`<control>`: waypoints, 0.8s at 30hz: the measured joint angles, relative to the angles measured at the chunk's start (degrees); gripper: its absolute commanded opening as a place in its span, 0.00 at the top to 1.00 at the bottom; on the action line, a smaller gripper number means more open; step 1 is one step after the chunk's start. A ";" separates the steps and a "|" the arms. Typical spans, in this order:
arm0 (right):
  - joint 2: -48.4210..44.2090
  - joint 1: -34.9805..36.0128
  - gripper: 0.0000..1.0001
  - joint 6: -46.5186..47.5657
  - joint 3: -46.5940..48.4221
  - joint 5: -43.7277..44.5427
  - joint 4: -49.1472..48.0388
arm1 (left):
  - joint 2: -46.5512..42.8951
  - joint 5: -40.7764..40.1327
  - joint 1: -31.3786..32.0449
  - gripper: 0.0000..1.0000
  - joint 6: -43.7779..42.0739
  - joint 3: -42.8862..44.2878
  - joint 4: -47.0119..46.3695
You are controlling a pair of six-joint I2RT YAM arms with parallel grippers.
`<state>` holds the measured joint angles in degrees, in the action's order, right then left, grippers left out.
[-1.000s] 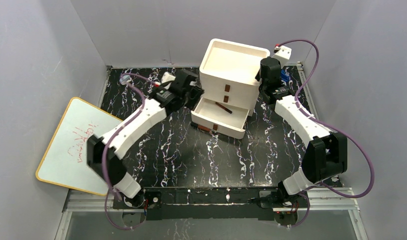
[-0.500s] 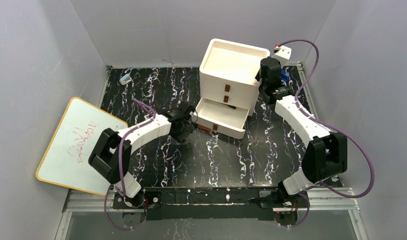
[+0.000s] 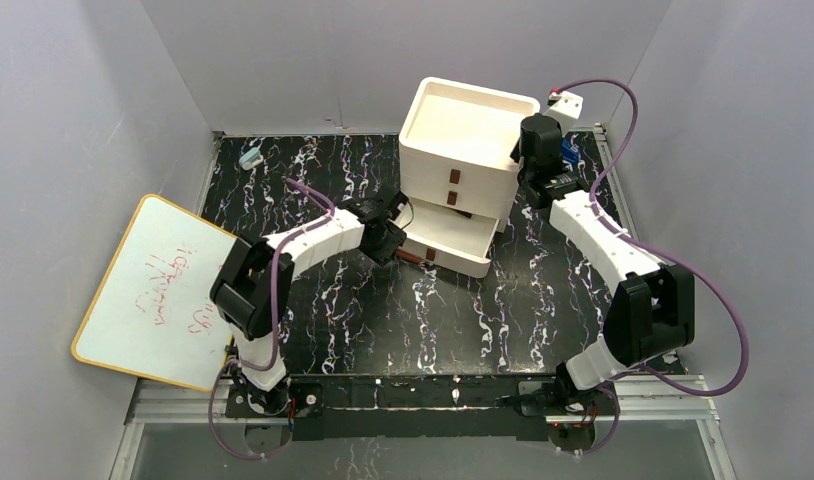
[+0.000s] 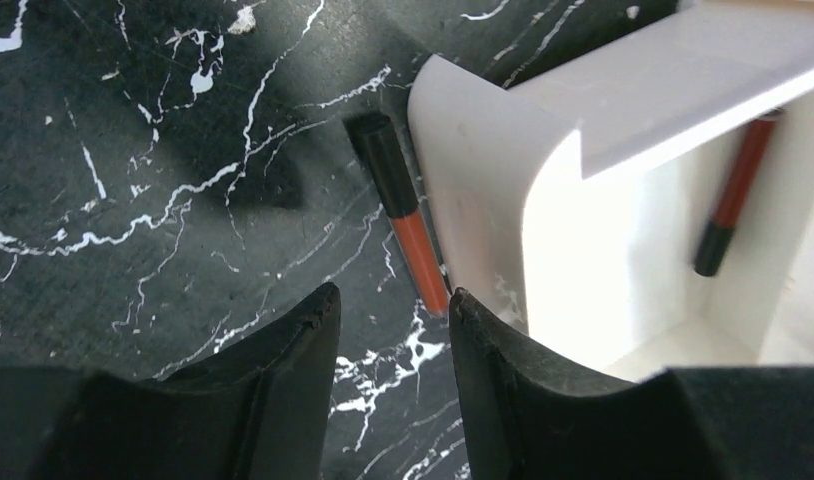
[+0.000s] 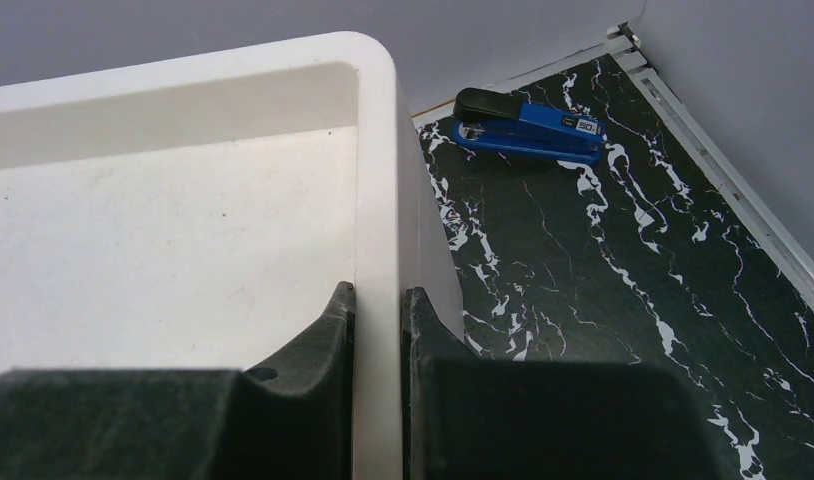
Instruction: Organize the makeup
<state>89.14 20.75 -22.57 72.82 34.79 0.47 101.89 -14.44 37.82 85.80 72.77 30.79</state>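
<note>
The table (image 3: 433, 310) is black with white squiggly lines. A white box (image 3: 478, 180) with drawers stands on it near the back, and a black and red pencil (image 4: 403, 225) lies flat right beside the corner of its pulled-out bottom drawer (image 3: 458, 260). A blue stapler (image 5: 528, 128) lies at the back right, a little light-blue thing (image 3: 250, 158) sits at the back left, and a white board (image 3: 153, 290) with red scribbles rests at the left edge.

Even bright light, soft shadows
</note>
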 measured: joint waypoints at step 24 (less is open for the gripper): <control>0.00 0.02 0.99 0.02 -0.02 0.00 -0.02 | 9.44 1.27 -0.13 0.60 0.92 3.93 1.03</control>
<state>89.14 20.78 -22.55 72.79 34.79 0.45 111.33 -13.17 37.69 86.72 76.71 31.81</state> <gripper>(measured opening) 0.189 0.402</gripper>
